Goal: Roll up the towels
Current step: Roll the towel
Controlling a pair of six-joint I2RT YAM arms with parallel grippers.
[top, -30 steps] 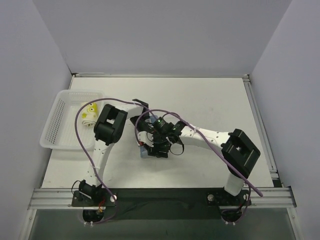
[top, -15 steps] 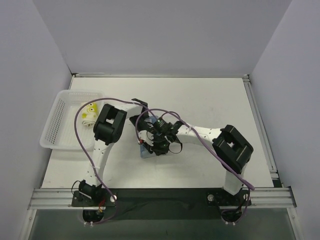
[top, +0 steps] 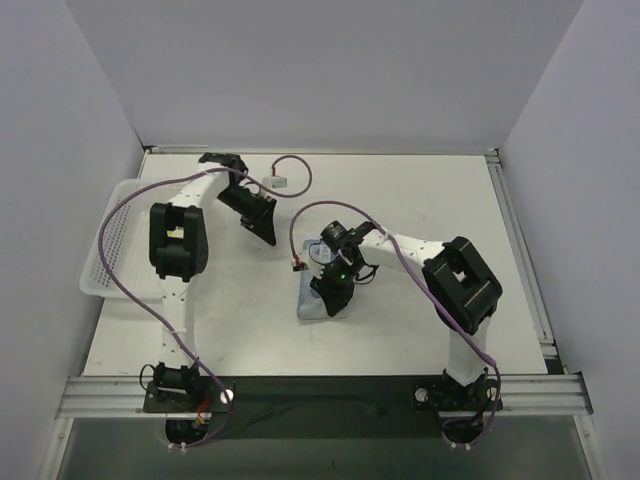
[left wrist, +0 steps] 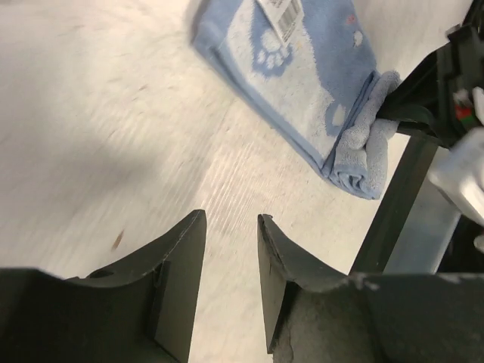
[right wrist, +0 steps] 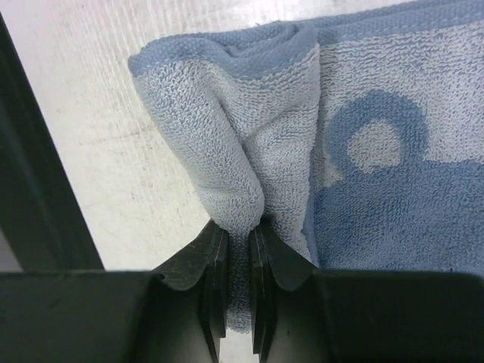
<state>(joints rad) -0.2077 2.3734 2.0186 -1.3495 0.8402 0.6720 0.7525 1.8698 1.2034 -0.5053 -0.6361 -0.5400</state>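
The light blue towel [top: 311, 301] lies flat near the table's middle, its white label [left wrist: 281, 17] toward the far end. My right gripper [top: 336, 284] is shut on a bunched fold at the blue towel's [right wrist: 378, 174] corner, and terry cloth is pinched between its fingers [right wrist: 214, 257]. My left gripper [top: 268, 232] hovers behind and to the left of the towel, apart from it. The left gripper [left wrist: 231, 221] is open over bare table, with the blue towel [left wrist: 302, 83] ahead of it. The cream towel is hidden.
A white mesh basket [top: 112, 240] stands at the table's left edge, partly covered by the left arm's elbow [top: 175, 240]. A purple cable with a small white block [top: 277, 183] loops over the back of the table. Grey walls close in on three sides.
My left arm swung away from the towel toward the back left and its gripper opened. My right gripper closed on the blue towel's corner, and the towel still lies folded.
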